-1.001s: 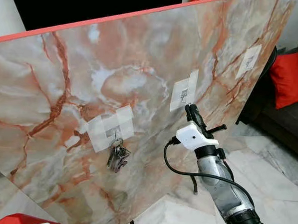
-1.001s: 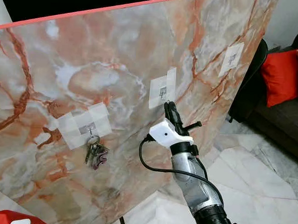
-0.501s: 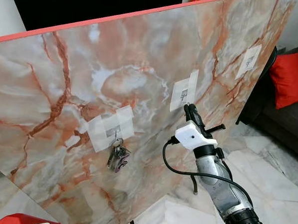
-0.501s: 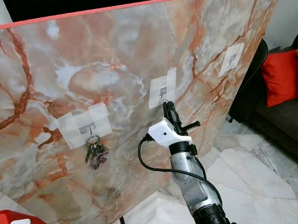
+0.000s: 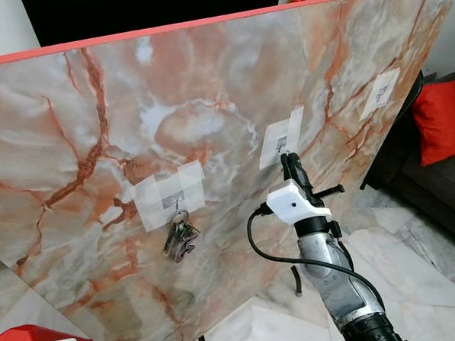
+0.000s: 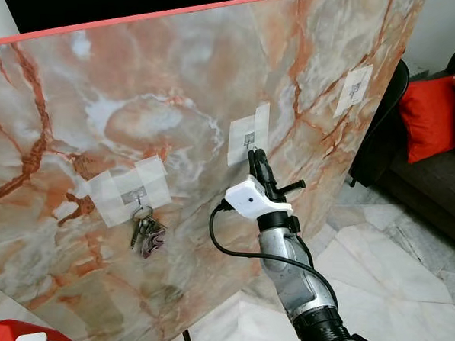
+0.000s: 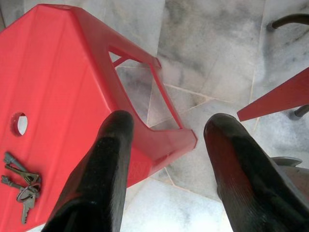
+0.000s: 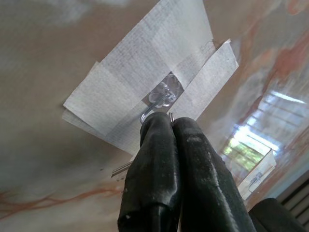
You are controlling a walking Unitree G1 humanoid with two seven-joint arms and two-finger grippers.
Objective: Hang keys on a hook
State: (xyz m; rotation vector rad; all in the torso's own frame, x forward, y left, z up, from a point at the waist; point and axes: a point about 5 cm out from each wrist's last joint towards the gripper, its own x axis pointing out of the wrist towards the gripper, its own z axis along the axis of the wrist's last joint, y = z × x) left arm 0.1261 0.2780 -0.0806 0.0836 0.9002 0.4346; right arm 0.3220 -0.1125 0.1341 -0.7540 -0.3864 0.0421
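Thin metal key ring (image 8: 170,115) pinched between pressed-together black fingers of right gripper (image 8: 172,122), tips touching small clear wall hook (image 8: 155,102) taped with white strips to orange-veined marble panel (image 5: 102,95). Left of it, another key bunch (image 5: 180,239) hanging from taped hook (image 5: 177,207). Left gripper (image 7: 164,130) spread wide above red plastic stool (image 7: 58,82) bearing loose grey keys (image 7: 19,183).

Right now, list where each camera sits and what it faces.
Left eye, head: faces marble board; right gripper at middle hook.
Right eye: same scene; hung keys on the neighbouring hook.
Left wrist: faces down at red stool, spare keys; left gripper open.
Right wrist: shares that middle hook.
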